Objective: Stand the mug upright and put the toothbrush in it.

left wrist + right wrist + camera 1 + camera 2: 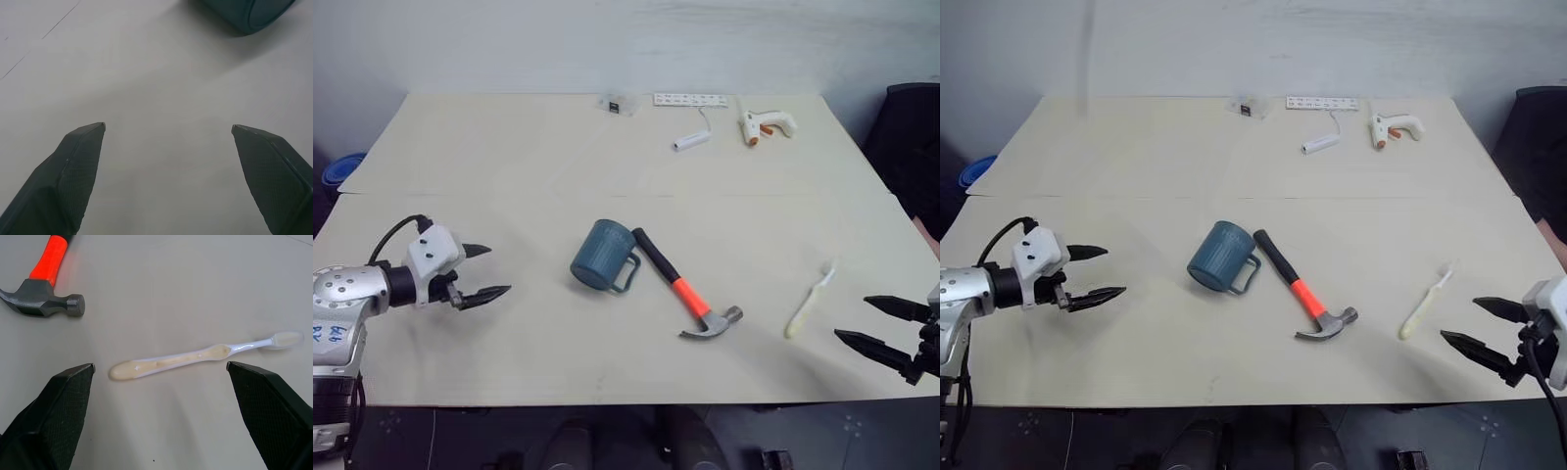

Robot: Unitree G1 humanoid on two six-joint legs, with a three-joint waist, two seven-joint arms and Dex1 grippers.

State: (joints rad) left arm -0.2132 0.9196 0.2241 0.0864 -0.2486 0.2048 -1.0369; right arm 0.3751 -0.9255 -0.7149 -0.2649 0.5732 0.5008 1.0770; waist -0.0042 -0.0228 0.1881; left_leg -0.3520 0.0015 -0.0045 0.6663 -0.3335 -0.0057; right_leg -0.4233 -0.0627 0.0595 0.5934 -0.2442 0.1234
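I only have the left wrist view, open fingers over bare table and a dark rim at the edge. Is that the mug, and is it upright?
Observer: Yes, the mug lies on its side, mid-table, handle toward the hammer.
Operator: Where's the toothbrush?
Observer: The toothbrush lies flat on the table's right side, just ahead of the right gripper.
Operator: Is that gripper ready?
Observer: Its fingers are open, either side of the toothbrush in its wrist view, not touching it.

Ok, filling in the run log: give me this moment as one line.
mug: on its side, untouched | toothbrush: flat on table | left hand: open, empty | right hand: open, near toothbrush
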